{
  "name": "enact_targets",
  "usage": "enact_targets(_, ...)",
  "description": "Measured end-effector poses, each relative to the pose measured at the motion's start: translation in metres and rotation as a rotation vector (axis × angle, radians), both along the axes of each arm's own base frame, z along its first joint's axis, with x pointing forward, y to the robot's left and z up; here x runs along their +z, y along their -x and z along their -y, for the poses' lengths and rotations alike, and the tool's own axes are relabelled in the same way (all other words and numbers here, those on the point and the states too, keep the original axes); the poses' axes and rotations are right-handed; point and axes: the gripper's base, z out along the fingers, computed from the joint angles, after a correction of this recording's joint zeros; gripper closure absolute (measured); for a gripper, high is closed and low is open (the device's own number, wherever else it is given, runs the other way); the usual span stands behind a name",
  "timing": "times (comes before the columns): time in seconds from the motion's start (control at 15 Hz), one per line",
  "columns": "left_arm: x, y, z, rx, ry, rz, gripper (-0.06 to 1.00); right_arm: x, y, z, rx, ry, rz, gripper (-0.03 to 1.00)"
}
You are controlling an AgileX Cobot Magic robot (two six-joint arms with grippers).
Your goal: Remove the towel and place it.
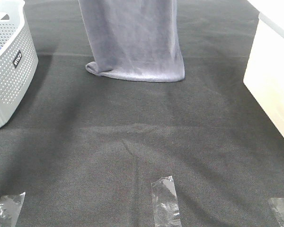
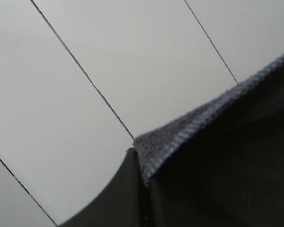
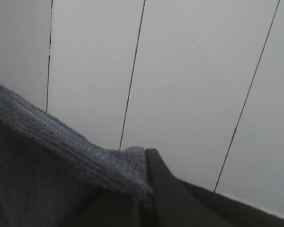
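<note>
- Left gripper (image 2: 142, 163): clamped shut on a hemmed corner of the grey-lavender towel (image 2: 163, 139); pale panelled surface behind.
- Right gripper (image 3: 146, 189): likewise pinched shut on a hemmed edge, probably the opposite corner, though hard to confirm in so dim and close a view.
- Hanging straight down beneath both grippers, long axis vertical, lower end folded and resting on the black felt cloth (image 1: 132, 156); top out of the high view.
- Shared evenly, neither arm nearer.
- Well apart to the left: perforated laundry basket (image 1: 12, 75). To the right: white box (image 1: 274, 80).
- Toward the front: clear tape strips (image 1: 164, 201), bare felt between; seemingly nothing blocking a lay-down there.
</note>
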Motion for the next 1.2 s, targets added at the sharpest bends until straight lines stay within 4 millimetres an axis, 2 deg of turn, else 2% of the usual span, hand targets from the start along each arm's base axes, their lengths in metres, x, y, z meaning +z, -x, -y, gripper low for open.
enact_targets(0.13, 0.0, 0.009, 0.008, 0.014, 0.039, -0.142, 0.94, -0.006, 0.005, -0.002, 0.029, -0.002, -0.12, 0.95)
enact_targets(0.33, 0.008, 0.038, 0.015, 0.03, 0.036, -0.416, 0.94, 0.002, 0.026, 0.002, 0.065, 0.013, -0.284, 0.95)
enact_targets(0.47, 0.015, 0.054, 0.011, 0.028, 0.049, -0.536, 0.94, 0.006, 0.038, 0.005, 0.075, 0.028, -0.359, 0.95)
enact_targets(0.67, 0.026, 0.093, -0.001, 0.062, 0.042, -0.795, 0.94, 0.017, 0.062, 0.011, 0.095, 0.079, -0.475, 0.95)
enact_targets(1.0, 0.042, 0.114, -0.003, 0.036, 0.087, -0.828, 0.94, 0.019, 0.099, 0.018, 0.149, 0.142, -0.726, 0.95)
enact_targets(1.2, 0.044, 0.13, -0.007, 0.037, 0.093, -0.87, 0.94, 0.024, 0.108, 0.02, 0.166, 0.148, -0.751, 0.95)
